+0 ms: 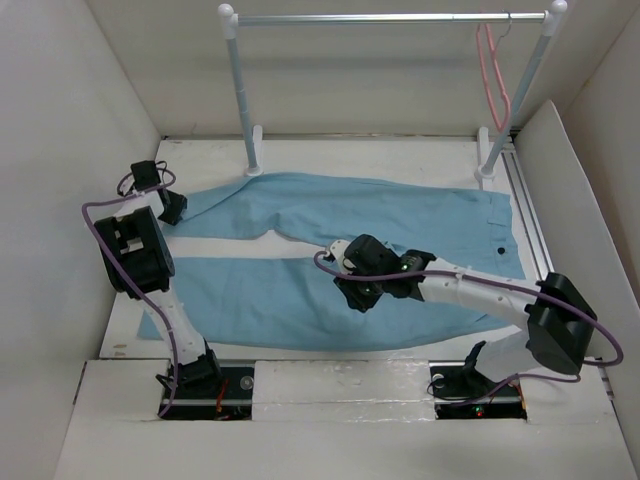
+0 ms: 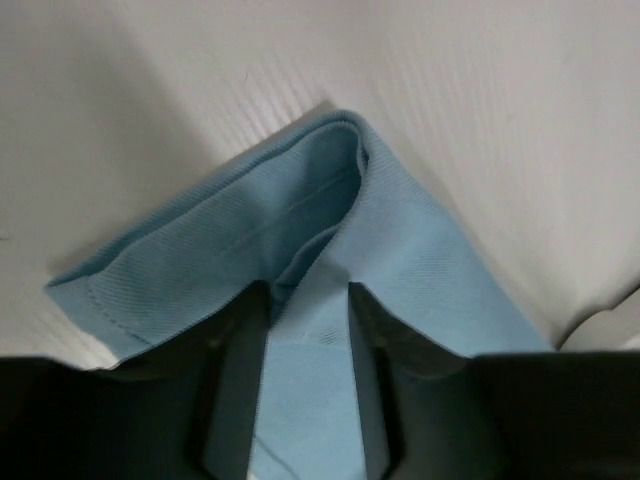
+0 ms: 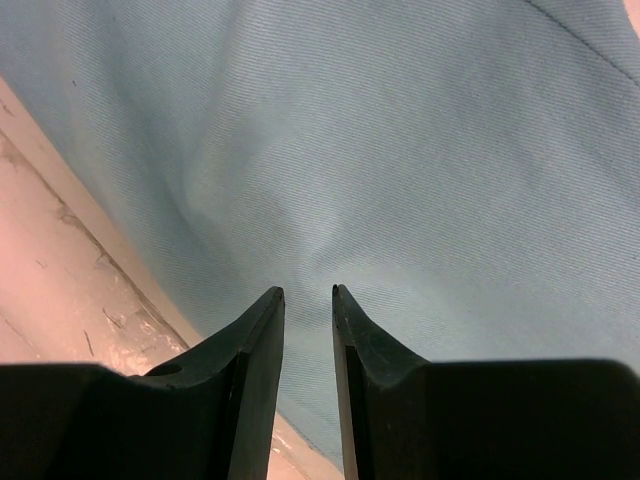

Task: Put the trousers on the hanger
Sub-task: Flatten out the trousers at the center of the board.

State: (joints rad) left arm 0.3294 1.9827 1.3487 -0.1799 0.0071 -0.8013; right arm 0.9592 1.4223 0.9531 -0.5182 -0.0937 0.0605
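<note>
The trousers (image 1: 400, 215) are lying flat on the white counter (image 1: 330, 155), with the waistband toward 3 o'clock and both legs running toward 9 o'clock. The left hand (image 2: 308, 288) is sitting at the cuff of the far leg, at the 9 o'clock end. Its fingers (image 2: 235, 380) are straddling a strip of cuff cloth, but whether they are clenching it cannot be told. The right hand (image 3: 308, 290) is hovering over the near leg close to the crotch, clenched to a narrow slit and grasping nothing. The hanger (image 1: 493, 75) is hanging from the rail (image 1: 390, 18) at 1 o'clock, well apart from the trousers. White walls (image 1: 70, 120) are enclosing the counter.
</note>
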